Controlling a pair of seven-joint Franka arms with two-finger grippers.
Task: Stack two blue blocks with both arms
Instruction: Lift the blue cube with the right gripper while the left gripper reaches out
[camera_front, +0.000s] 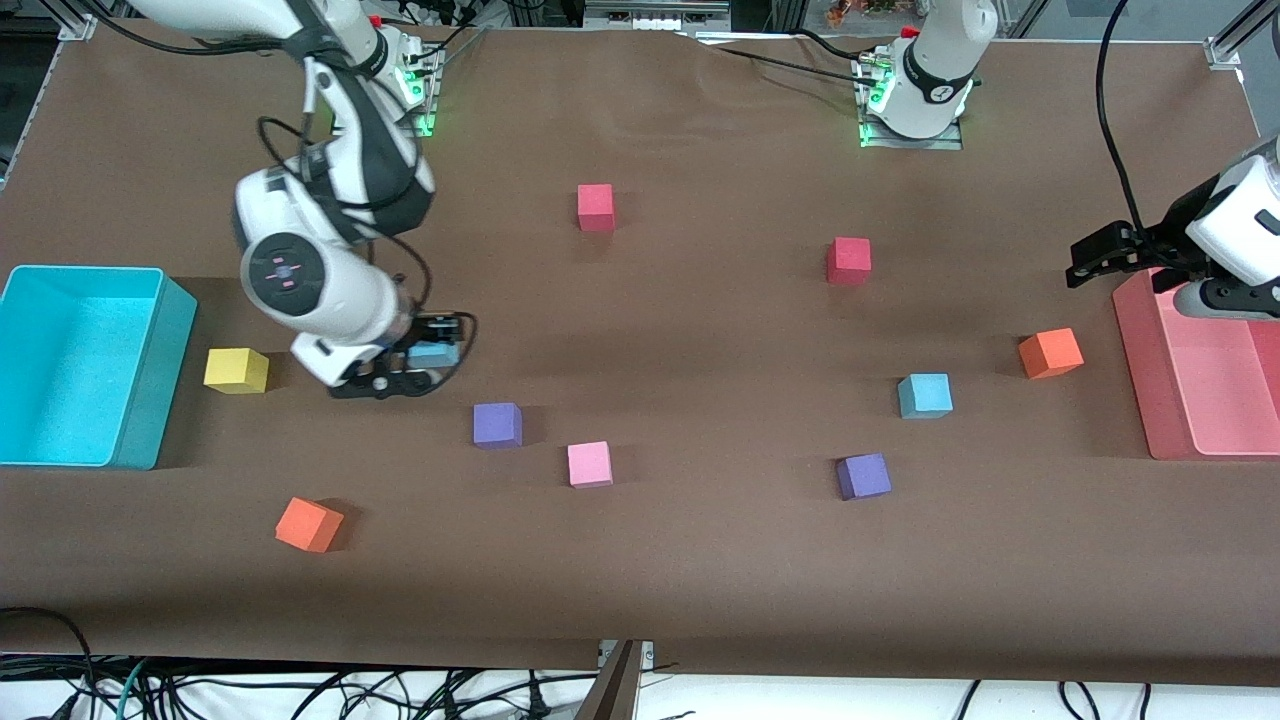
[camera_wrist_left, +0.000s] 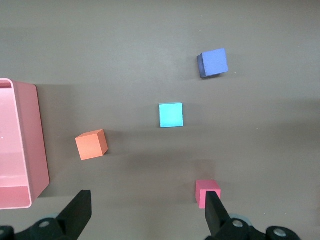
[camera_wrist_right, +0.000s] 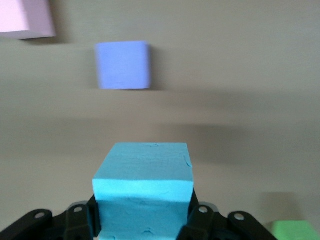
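One blue block (camera_front: 432, 352) sits between the fingers of my right gripper (camera_front: 415, 372), well above the table beside the yellow cube. In the right wrist view the gripper (camera_wrist_right: 143, 222) is shut on this block (camera_wrist_right: 143, 180). The other blue block (camera_front: 925, 395) lies free on the table toward the left arm's end; it also shows in the left wrist view (camera_wrist_left: 171, 115). My left gripper (camera_front: 1092, 262) hangs open and empty in the air next to the pink bin, its fingers (camera_wrist_left: 215, 212) wide apart.
A cyan bin (camera_front: 150, 400) stands at the right arm's end and a pink bin (camera_front: 1135, 370) at the left arm's end. Loose cubes lie about: yellow (camera_front: 236, 370), purple (camera_front: 497, 424) (camera_front: 864, 476), pink (camera_front: 589, 464), orange (camera_front: 308, 524) (camera_front: 1050, 353), red (camera_front: 596, 207) (camera_front: 849, 260).
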